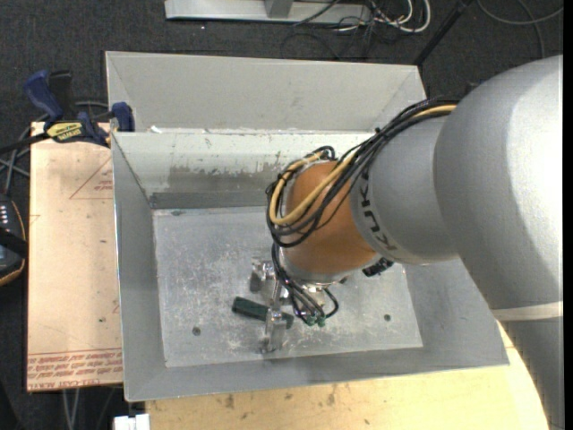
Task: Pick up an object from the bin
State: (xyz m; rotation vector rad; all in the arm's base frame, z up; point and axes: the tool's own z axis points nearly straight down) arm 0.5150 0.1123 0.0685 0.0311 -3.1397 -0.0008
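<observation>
Hand point(273, 310) low at bin point(134, 240) front-centre, beside small dark block point(245, 307), maybe touching. Judged grasp step. Open or closed: cannot tell. Next: close on block, lift straight.

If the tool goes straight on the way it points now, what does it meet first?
Most likely the bin's grey floor, close under the tool. A small dark oblong thing lies just beside it and may be brushed; depth is unclear.
</observation>
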